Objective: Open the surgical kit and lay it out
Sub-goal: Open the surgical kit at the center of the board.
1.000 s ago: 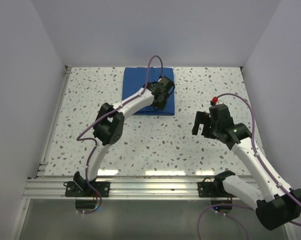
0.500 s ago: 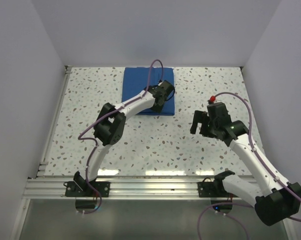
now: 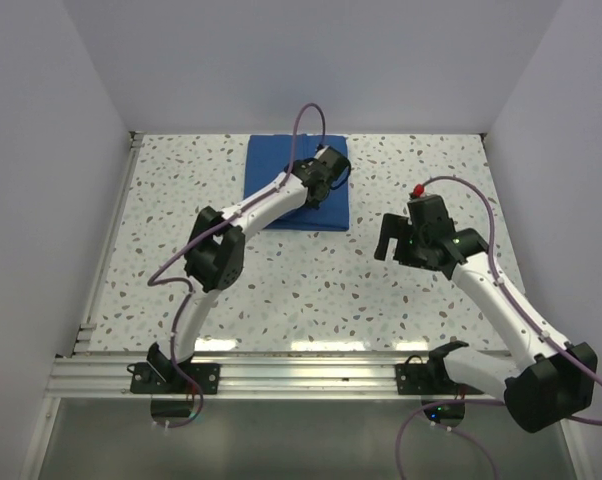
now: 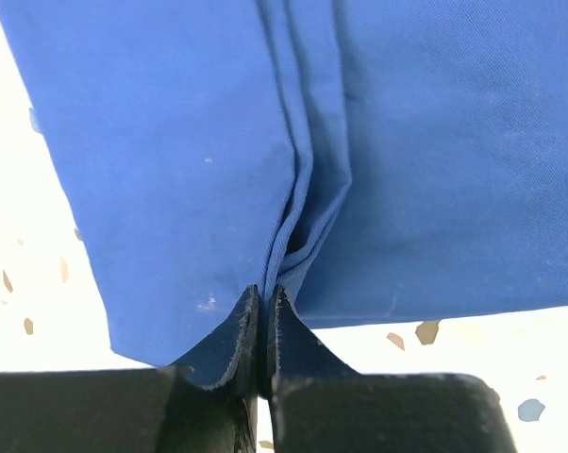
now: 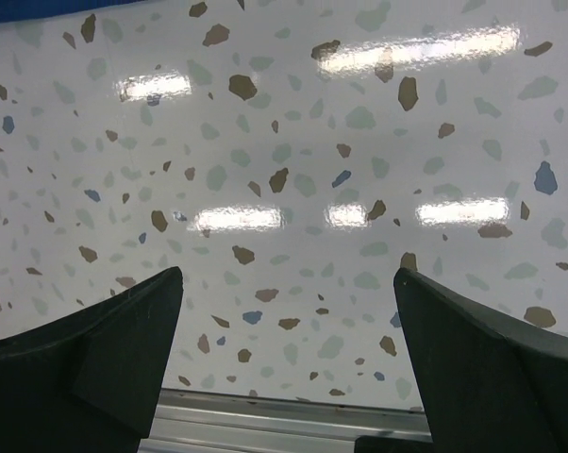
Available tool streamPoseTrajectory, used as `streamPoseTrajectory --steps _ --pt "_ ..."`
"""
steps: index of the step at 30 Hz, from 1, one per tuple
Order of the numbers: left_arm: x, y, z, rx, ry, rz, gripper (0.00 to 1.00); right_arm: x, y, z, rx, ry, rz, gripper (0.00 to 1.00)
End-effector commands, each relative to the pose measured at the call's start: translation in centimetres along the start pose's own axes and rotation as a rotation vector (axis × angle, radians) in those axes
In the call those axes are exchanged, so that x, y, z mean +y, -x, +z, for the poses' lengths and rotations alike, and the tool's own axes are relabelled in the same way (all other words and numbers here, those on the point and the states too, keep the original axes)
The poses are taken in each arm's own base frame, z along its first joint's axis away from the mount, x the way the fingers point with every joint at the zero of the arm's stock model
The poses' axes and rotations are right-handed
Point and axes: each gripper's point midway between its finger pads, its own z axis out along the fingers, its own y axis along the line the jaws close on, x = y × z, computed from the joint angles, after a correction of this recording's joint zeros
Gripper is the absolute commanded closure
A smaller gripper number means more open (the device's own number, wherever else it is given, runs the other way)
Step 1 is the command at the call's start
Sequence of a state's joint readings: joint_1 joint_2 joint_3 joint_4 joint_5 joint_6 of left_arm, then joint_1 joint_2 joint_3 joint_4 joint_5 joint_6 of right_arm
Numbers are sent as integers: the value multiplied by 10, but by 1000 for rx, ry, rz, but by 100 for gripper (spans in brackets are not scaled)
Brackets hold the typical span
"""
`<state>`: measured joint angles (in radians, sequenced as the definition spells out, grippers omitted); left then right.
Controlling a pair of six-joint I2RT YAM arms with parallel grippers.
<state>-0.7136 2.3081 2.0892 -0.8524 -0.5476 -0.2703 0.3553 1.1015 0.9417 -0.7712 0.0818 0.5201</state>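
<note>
One royal-blue folded cloth wrap (image 3: pixel 281 160) lies flat at the far middle of the table, closed up, contents hidden. Layered fold edges run down its middle and bunch up at one edge. On that bunch the left gripper (image 4: pixel 263 300) is pinched tight. Well off to the wrap's right, the right gripper (image 5: pixel 286 276) is spread wide, holding nothing, over the white speckled tabletop (image 3: pixel 281 280). Plain pale walls (image 3: pixel 311 60) on three sides, aluminium rail (image 3: pixel 301 372) along the near edge.
</note>
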Motion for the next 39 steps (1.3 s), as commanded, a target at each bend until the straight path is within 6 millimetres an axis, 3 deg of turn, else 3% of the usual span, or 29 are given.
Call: streamPoseTrajectory --steps 1,3,4,5,6,7,8,10,11,12,14,15,17,18,19,20,21,22,23,24,27,29,30,32,33,36,39 --pt "46 52 -46 -137 22 -137 100 28 32 -9 -72 97 -14 2" --pt "70 57 -49 -146 19 -199 100 37 38 -5 -65 127 -42 2" --pt "81 58 -49 -150 26 -228 100 44 51 -7 -92 143 -47 2" --pt "103 51 -40 -126 46 -279 100 51 55 -7 -88 166 -50 2" --pt "121 53 -47 -140 50 -324 100 54 58 1 -68 159 -51 2" --pt "136 52 -46 -144 60 -365 100 63 71 -3 -85 174 -50 2" --pt "161 35 -32 -102 89 -416 100 66 76 0 -81 176 -46 2" --pt "194 31 -39 -127 112 -487 100 80 88 8 -53 192 -42 1" --pt "214 9 -27 -82 152 -512 100 85 91 13 -37 198 -36 2" --pt "227 3 -34 -89 168 -536 100 92 94 16 -20 214 -35 2" --pt "247 -29 -21 -32 211 -564 100 105 104 29 4 219 -27 2" --pt "254 -38 -22 -21 226 -576 94 113 106 32 9 227 -40 2" --pt "261 -71 -15 43 254 -592 73 128 117 47 17 211 -79 2" --pt "263 -77 -12 45 259 -605 56 137 108 53 55 198 -118 2" --pt "260 -97 -6 86 258 -606 18 150 119 64 52 186 -161 2" --pt "259 -103 -4 94 260 -610 1 157 118 73 70 172 -189 2" --pt "260 -109 -4 104 263 -614 1 171 113 76 86 172 -231 2" --pt "257 -119 0 129 265 -612 1 186 128 65 60 183 -251 2" --pt "256 -123 1 137 260 -615 1 192 118 89 106 157 -273 2" --pt "254 -125 3 145 256 -610 1 214 125 80 77 194 -292 2" --pt "249 -130 5 158 237 -605 1 249 121 99 69 230 -301 2" --pt "244 -132 8 164 214 -597 1 264 110 118 74 220 -309 2" --pt "243 -131 9 160 205 -595 1 275 116 117 46 241 -307 2" --pt "238 -132 12 165 185 -590 1 290 104 125 39 247 -341 2" --pt "236 -132 13 163 177 -586 1 291 99 138 33 220 -359 2" --pt "234 -136 17 174 168 -576 1 301 88 148 5 187 -409 2" --pt "233 -139 19 179 165 -574 1 298 67 168 29 132 -432 3"
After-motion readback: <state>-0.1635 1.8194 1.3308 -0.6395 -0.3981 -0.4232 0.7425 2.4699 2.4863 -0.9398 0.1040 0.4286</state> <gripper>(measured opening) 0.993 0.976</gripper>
